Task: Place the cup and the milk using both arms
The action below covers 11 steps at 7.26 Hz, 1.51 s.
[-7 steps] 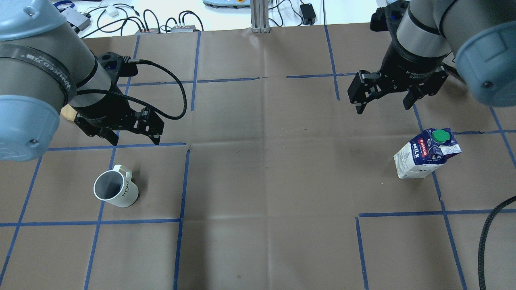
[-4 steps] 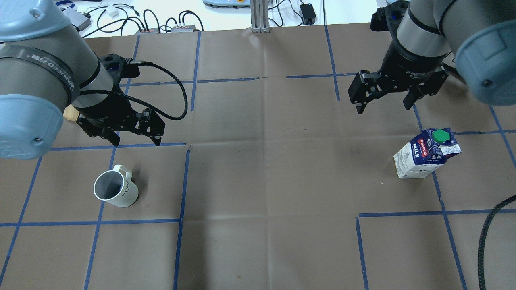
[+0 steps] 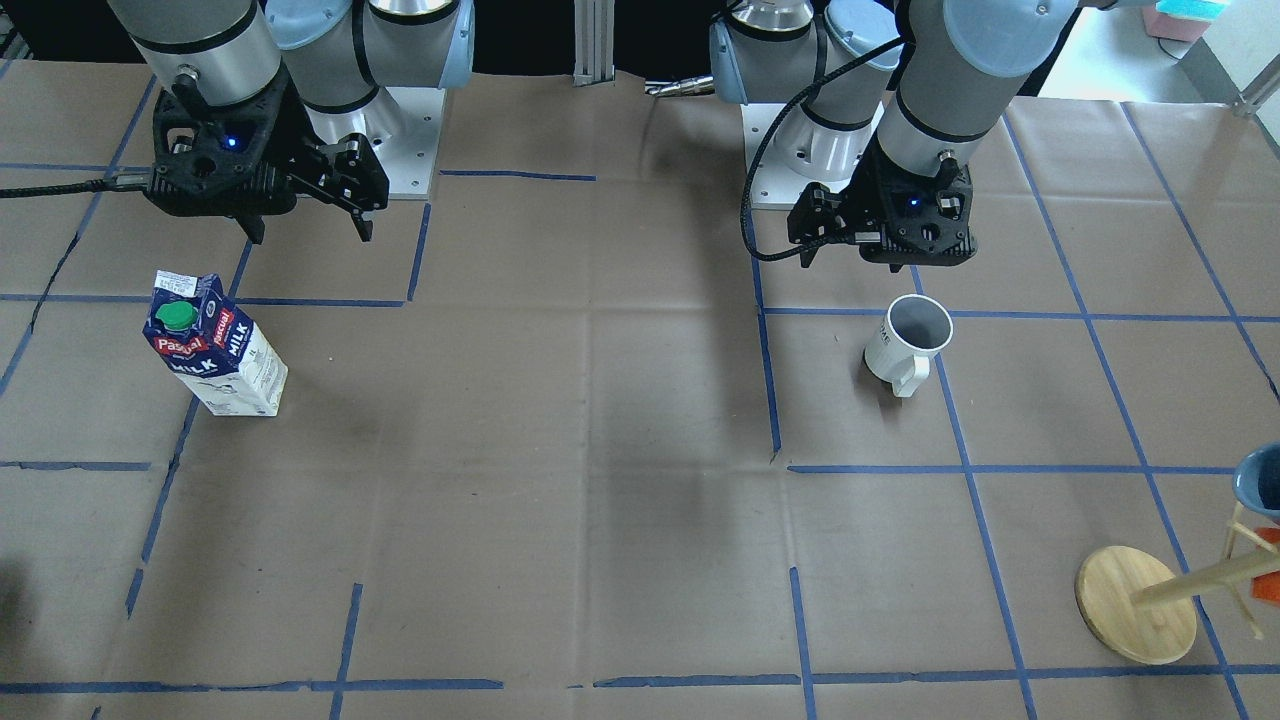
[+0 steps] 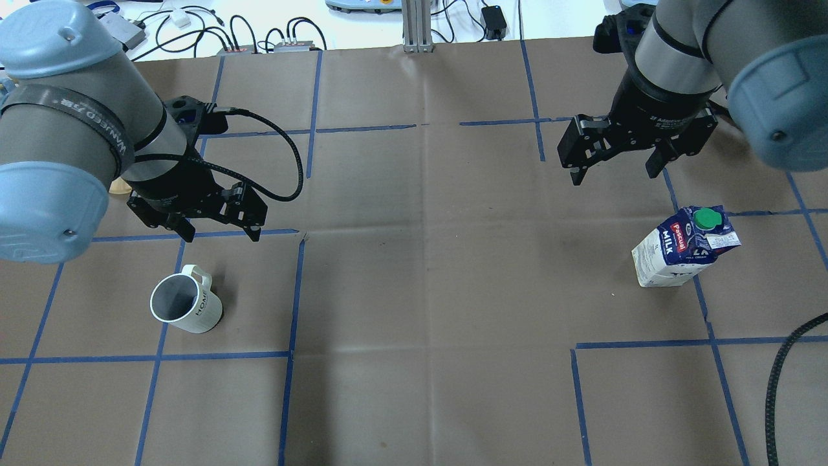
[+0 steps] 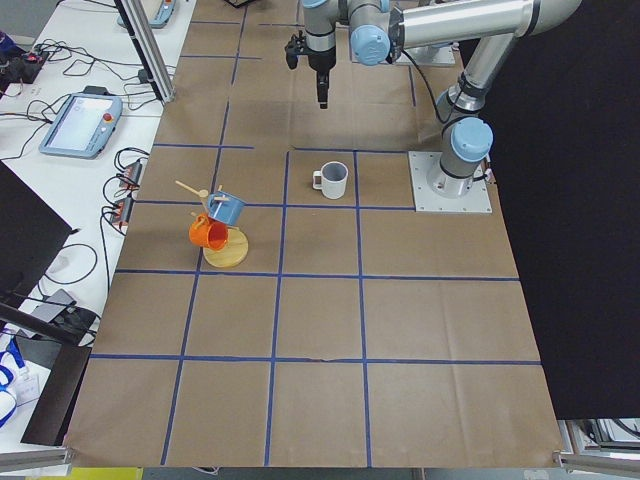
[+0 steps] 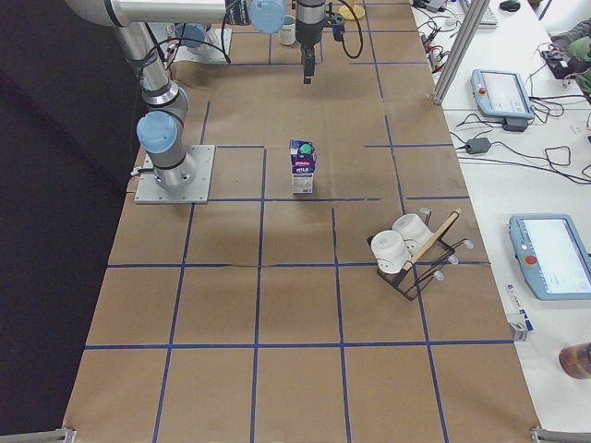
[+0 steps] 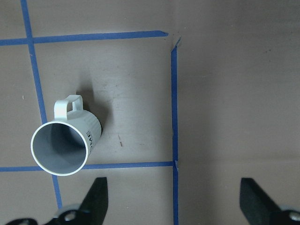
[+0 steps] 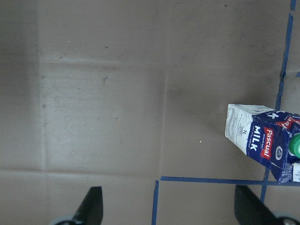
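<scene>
On the mat below your left arm, cup (image 4: 187, 303): upright, mouth up, handle turned to the far side. The wrist view shows it ahead of the fingers and off to one side, not between them.
Left gripper (image 4: 220, 234): spread wide and holding nothing, hanging above the mat near the cup.
Cup handling: I judge it stiff, fairly light, glazed and slick, and liable to chip if you knock it. Pinch the wall with one finger inside the rim and one outside, on the side away from the handle.
Milk (image 4: 682, 249): upright on your right side, well apart from the cup, turned at an angle to the tape lines (image 4: 647, 344), green cap on the gable.
Right gripper (image 4: 614, 177): also wide apart and empty, above the mat near the carton.
Milk handling: tall on a narrow foot, so a nudge may tip it, and the board walls will likely give under a hard squeeze. You cannot tell whether it is full. Turn the wrist square to two flat faces and grip the white body, not the sloping top.
Wrist cable (image 4: 291, 168): it loops out beside the left gripper, so watch that it does not sweep the cup.
Mug tree (image 3: 1140, 605): farther out on the left, with a round wooden foot and blue and orange cups hung on it, well away from the cup.
Wire rack (image 6: 406, 251): toward the right end, holding two white mugs, well apart from the milk.
</scene>
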Available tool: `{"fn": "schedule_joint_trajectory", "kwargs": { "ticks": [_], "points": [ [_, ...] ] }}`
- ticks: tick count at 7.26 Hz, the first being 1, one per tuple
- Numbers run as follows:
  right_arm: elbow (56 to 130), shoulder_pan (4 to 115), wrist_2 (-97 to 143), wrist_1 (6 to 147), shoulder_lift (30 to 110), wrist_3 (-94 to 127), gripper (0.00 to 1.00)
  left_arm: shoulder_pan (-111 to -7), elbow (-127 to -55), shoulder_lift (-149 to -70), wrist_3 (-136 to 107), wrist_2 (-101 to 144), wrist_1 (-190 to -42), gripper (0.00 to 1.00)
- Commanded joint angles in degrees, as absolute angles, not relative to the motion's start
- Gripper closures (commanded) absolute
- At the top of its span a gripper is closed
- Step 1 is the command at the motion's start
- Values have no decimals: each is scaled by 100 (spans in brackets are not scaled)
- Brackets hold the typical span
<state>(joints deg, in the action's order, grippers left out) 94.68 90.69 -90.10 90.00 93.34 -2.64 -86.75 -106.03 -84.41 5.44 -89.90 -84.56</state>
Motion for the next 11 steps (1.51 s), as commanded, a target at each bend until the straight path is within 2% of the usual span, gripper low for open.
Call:
{"fn": "schedule_joint_trajectory", "kwargs": {
  "ticks": [1, 4, 11],
  "points": [
    [9475, 9070, -9017, 9000, 9334, -264, 0, -8657, -10635, -8429, 632, -9026, -8446, 0],
    [9475, 9070, -9018, 9000, 9343, -264, 0, -8447, -10888, -8455, 1168, -9053, -8438, 0],
    [9571, 9079, -9018, 9000, 9325, -272, 0, -6585, -12119, -8446, 3197, -9070, -6917, 0]
  ]
}}
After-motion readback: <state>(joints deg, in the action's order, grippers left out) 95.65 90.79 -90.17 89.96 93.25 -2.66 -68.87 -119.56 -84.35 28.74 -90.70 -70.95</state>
